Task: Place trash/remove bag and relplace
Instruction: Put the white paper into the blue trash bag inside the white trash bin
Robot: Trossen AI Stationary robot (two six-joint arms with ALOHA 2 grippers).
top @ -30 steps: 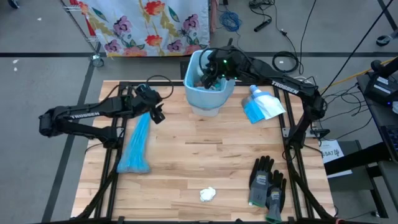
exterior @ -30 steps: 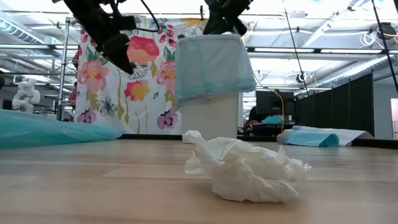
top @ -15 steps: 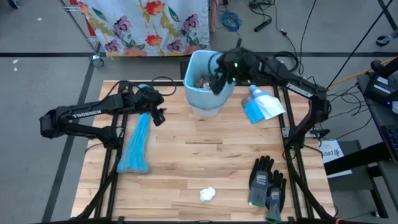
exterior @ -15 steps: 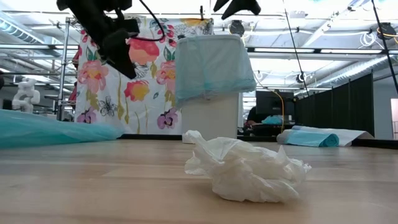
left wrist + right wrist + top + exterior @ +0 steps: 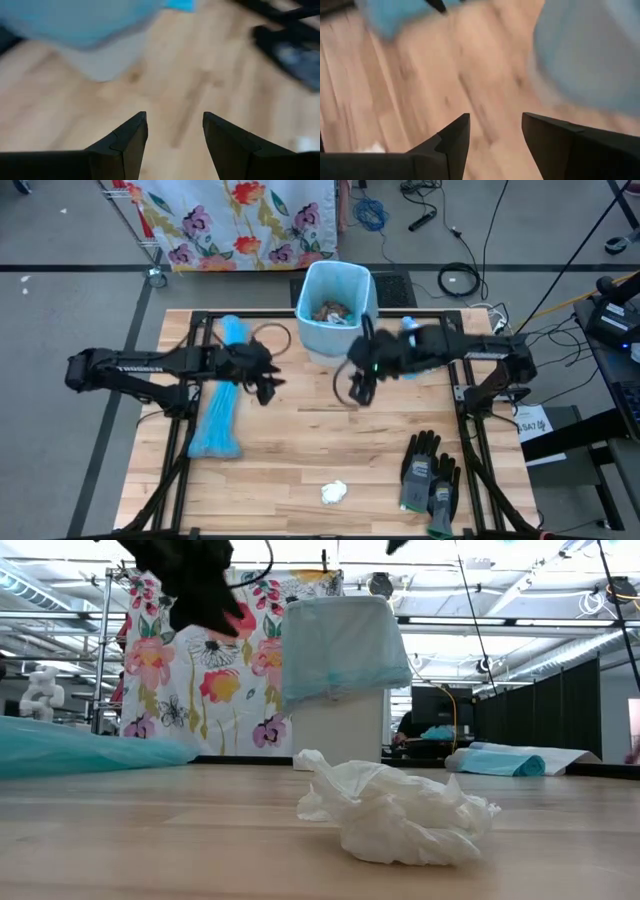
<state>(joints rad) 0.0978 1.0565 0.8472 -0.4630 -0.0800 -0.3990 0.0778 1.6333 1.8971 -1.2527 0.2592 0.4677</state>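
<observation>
While the bag-lined bin [image 5: 336, 308] stands at the far edge of the surface [image 5: 320, 440] with brown scraps [image 5: 331, 310] inside, both grippers are held over bare wood in front of it, empty. The left gripper [image 5: 268, 383] is parted, jaws moderately wide; the right gripper [image 5: 358, 388] is likewise parted. One white tissue wad [image 5: 334, 492] is left near the front edge, apart from the gloves [image 5: 430, 474]

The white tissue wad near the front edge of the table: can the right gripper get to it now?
Probably yes. The right gripper is open and empty above bare wood, and nothing lies between it and the tissue wad; the gloves lie aside.
</observation>
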